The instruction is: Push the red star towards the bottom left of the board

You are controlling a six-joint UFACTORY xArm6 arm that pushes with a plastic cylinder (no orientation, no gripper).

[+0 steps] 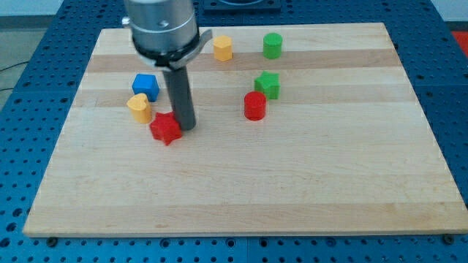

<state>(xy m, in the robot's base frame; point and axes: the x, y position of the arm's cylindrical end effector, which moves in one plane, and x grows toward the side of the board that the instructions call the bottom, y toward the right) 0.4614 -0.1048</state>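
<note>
Tip meets red star [166, 128] left of the board's [307, 190] middle.
With no jaws to open or close, my tip [185, 128] touched the star's right side; the push appeared underway, with a shove toward the bottom-left corner judged next, clear of the yellow block [140, 107].
</note>
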